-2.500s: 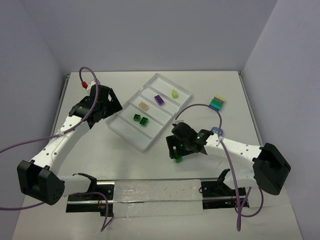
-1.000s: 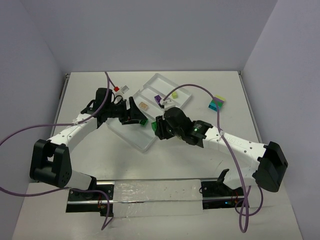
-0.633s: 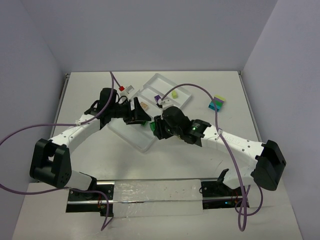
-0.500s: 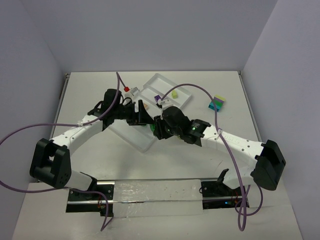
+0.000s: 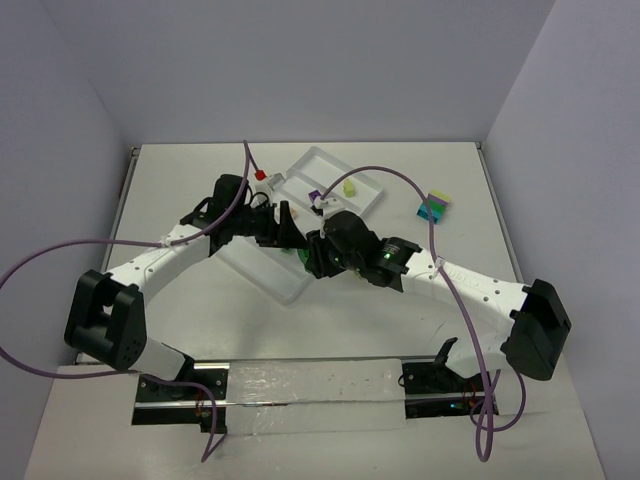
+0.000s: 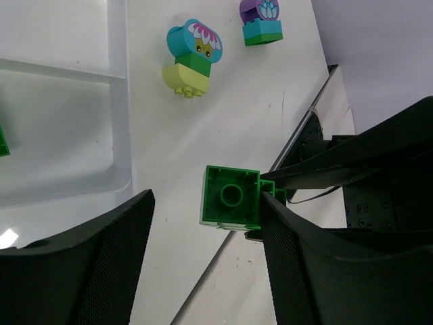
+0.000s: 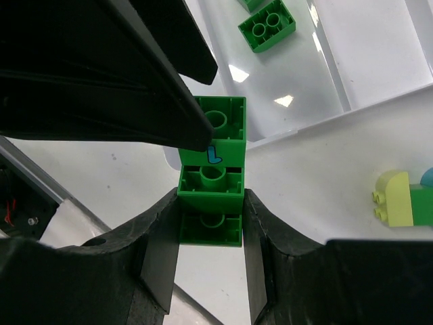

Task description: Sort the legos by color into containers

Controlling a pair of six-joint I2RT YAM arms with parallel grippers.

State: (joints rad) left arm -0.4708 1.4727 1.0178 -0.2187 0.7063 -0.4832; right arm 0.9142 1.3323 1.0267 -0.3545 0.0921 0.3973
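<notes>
The right gripper (image 7: 210,215) is clamped on a green stack (image 7: 210,183) of legos. It hovers by the tray's (image 5: 268,276) six-o'clock rim. The left gripper (image 6: 205,215), apart, straddles the top brick (image 7: 222,126), probably to pull it free.

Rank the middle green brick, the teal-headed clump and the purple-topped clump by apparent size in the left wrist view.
1. teal-headed clump and green brick: about alike; the brick seems nearer the camera, so I leave them tied.
2. purple-topped clump: smallest, its top cut by the frame edge.
</notes>
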